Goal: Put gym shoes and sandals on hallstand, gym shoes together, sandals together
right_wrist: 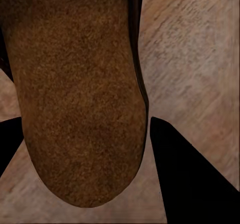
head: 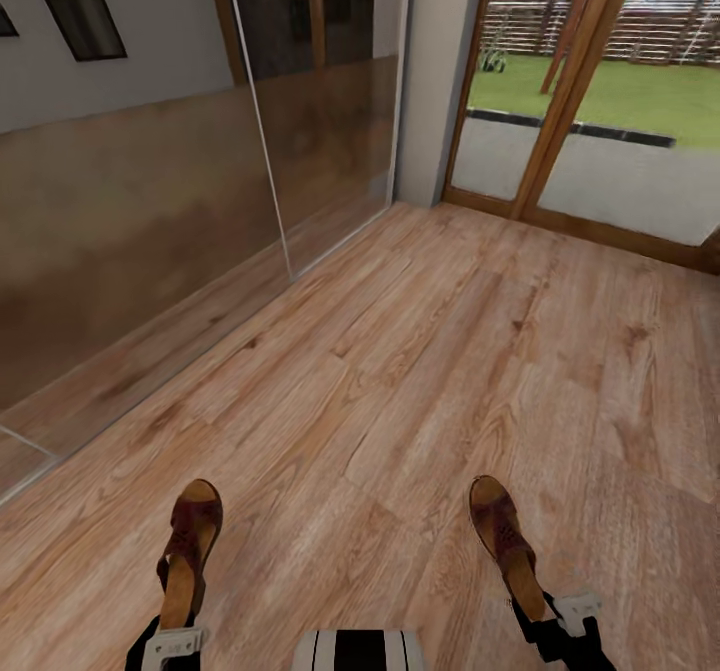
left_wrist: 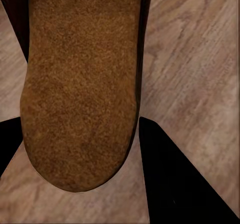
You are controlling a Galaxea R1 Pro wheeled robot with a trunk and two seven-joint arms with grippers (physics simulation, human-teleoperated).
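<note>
Sandals held one per arm: left end effector (head: 172,641) clamped on left sandal (head: 188,551) at 7 o'clock, right end effector (head: 555,623) clamped on right sandal (head: 505,541) at 5 o'clock. Both gripped by the heel, toes forward above corridor floor (head: 420,371), likely for carrying both to the hallstand together.

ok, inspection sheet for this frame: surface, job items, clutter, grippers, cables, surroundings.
Surface: wood-plank corridor floor.
Job's things: left sandal and right sandal, each carried toe-forward, apart from each other.
Clutter: nothing seen.
Grippers: left gripper shut on the left sandal's heel; right gripper shut on the right sandal's heel; right finger beside the sole.
Cables: nothing seen.
Surroundings: glass wall panel at left, glazed door to a lawn ahead.
</note>
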